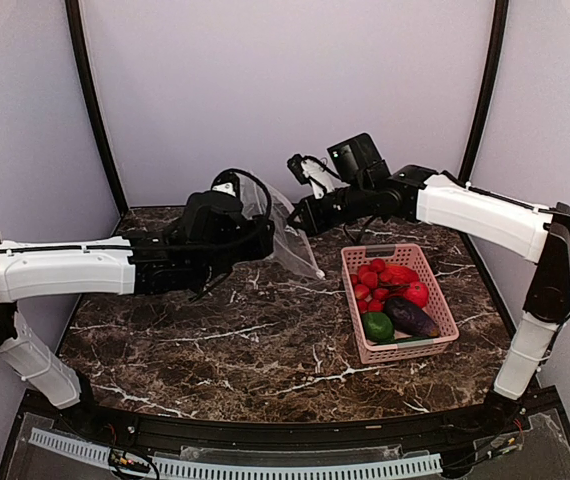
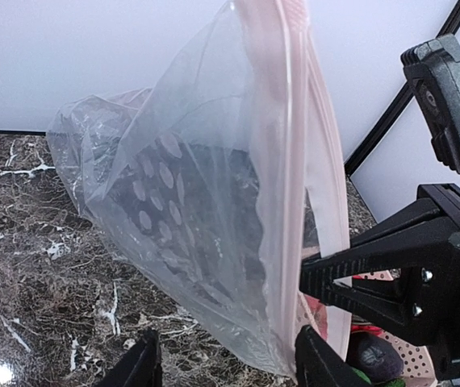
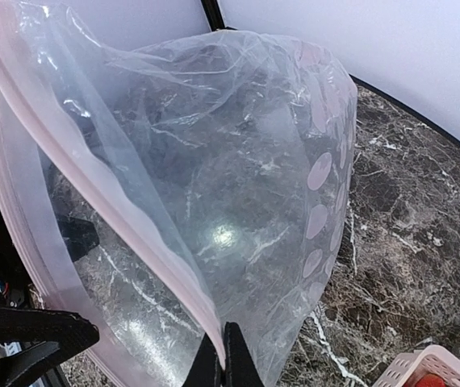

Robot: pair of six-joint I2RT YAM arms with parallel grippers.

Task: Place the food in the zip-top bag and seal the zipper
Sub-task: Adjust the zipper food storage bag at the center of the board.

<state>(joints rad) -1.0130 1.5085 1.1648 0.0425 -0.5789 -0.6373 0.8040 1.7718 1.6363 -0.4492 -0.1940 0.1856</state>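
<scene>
The clear dotted zip-top bag (image 1: 293,243) hangs above the table between my two grippers, its mouth partly spread. My right gripper (image 3: 223,364) is shut on the pale pink zipper (image 3: 93,187) at the mouth edge; in the top view it (image 1: 301,214) is at the bag's right. My left gripper (image 2: 228,364) is open, its fingers wide apart on either side of the bag's (image 2: 190,210) mouth edge. The food lies in the pink basket (image 1: 443,303): red pieces (image 1: 377,279), a purple eggplant (image 1: 411,316), a green piece (image 1: 377,326) and an orange-red oval (image 1: 417,293).
The basket stands on the dark marble table (image 1: 215,330) at right of centre. Purple walls with black corner poles (image 1: 95,110) close in the back and sides. The two arms meet over the table's rear middle.
</scene>
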